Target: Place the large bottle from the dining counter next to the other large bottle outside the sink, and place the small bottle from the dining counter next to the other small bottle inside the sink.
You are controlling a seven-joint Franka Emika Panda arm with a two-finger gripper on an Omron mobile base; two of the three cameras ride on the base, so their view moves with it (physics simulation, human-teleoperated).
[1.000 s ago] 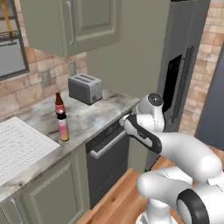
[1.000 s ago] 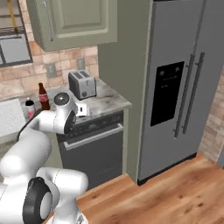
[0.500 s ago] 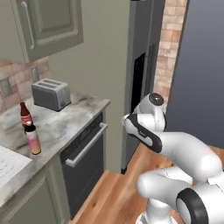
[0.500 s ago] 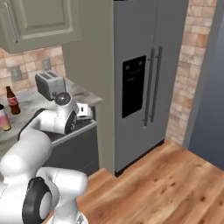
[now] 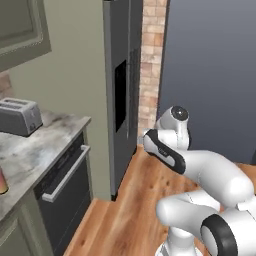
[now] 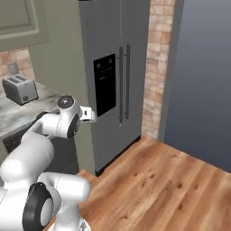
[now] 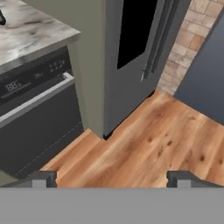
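Wooden floorboards lie under the hand camera, with the two dark fingertips of the gripper standing wide apart at the bottom edge and nothing between them: the tool is released and carries no bottle. In the left base view the white arm is folded in close above the base, pointing across the floor, not at any surface.

Around it stand a grey double-door refrigerator with a black dispenser panel, a brick pillar, a dark wall, and on the near side a marble kitchen worktop with a grey toaster and a dark dishwasher front below. At the left edge of the left base view a sliver of a pinkish-yellow object stands on the worktop; too little of it shows to name it.

Neither bottle from the dining counter, nor that counter, nor the sink can be made out from here, so their places cannot be told.

The step in hand looks like travel, with the robot between stations and no pick made. The next move calls for bringing the dining counter into sight, then lining the open jaws up on one of the two bottles, taking care not to knock over its neighbour.
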